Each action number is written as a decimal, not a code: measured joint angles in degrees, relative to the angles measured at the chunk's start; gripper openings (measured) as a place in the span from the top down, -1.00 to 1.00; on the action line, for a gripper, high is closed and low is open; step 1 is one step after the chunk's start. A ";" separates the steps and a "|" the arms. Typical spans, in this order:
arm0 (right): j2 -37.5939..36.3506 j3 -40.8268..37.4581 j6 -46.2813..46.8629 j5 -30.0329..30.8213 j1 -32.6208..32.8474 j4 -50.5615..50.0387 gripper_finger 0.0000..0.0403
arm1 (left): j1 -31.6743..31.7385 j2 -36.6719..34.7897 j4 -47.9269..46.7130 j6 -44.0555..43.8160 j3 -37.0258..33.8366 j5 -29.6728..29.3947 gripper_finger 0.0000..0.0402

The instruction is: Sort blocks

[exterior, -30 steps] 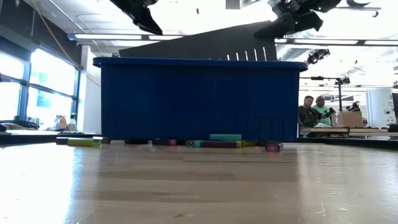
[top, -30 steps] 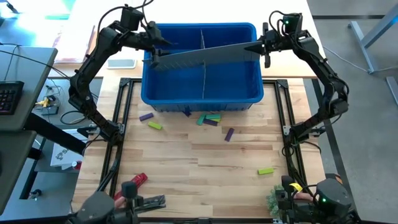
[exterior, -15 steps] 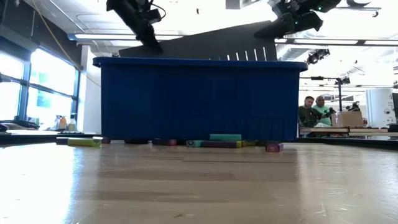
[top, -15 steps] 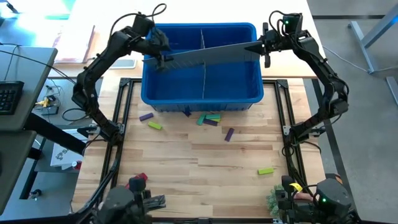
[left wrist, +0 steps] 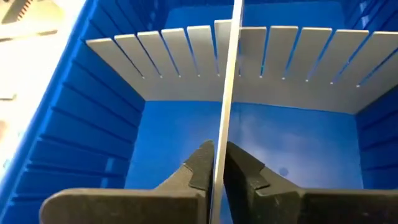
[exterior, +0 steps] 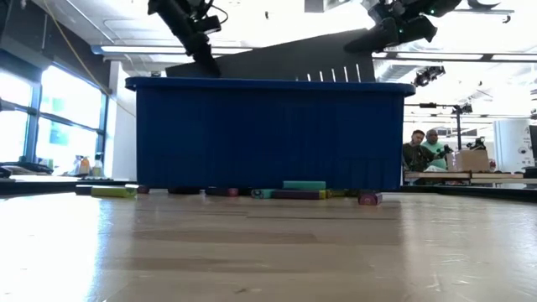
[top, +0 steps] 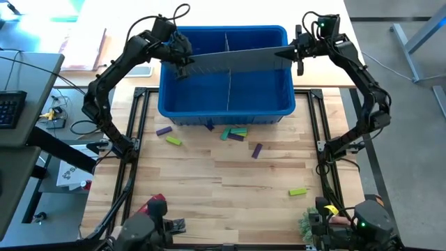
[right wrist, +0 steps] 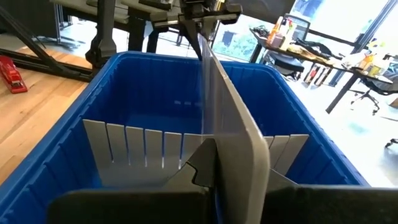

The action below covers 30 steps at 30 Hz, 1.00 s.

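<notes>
Pale butcher-block wood forms the table (top: 230, 174) in the high view, framed by black rails, with a deep blue bin (top: 226, 104) at its far edge. A long grey divider panel (top: 233, 61) spans the bin; the left gripper (top: 182, 58) is clamped on one end and the right gripper (top: 296, 53) on the other. The blocks (top: 233, 132) lie loose on the wood in front of the bin, one lime piece (top: 297, 190) well apart toward the right. A red tool (top: 155, 206) sits at the near left edge.

The low view looks level across the boards to the bin's wall (exterior: 268, 134), blocks (exterior: 302, 190) along its foot; behind are windows, ceiling lights and two seated people (exterior: 422, 149).

The left wrist view shows the fingers (left wrist: 199, 168) pressed together on the thin panel edge (left wrist: 227, 87), above a slotted grey divider (left wrist: 249, 68).

The right wrist view shows the panel (right wrist: 230, 124) gripped, running to the far gripper (right wrist: 200, 18); desks and chairs stand beyond. No writing is legible anywhere
</notes>
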 joint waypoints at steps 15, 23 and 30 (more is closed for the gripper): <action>-0.09 -0.04 0.97 1.34 0.16 -2.60 1.00 | -2.23 -0.11 -3.86 0.96 11.17 -0.56 1.00; -0.33 -0.05 1.32 2.18 0.39 -2.76 1.00 | -2.83 -0.11 -3.89 0.97 11.72 -0.47 1.00; -0.35 -0.05 1.34 4.49 0.39 -2.77 1.00 | -2.98 -0.11 -3.86 1.34 11.72 0.92 1.00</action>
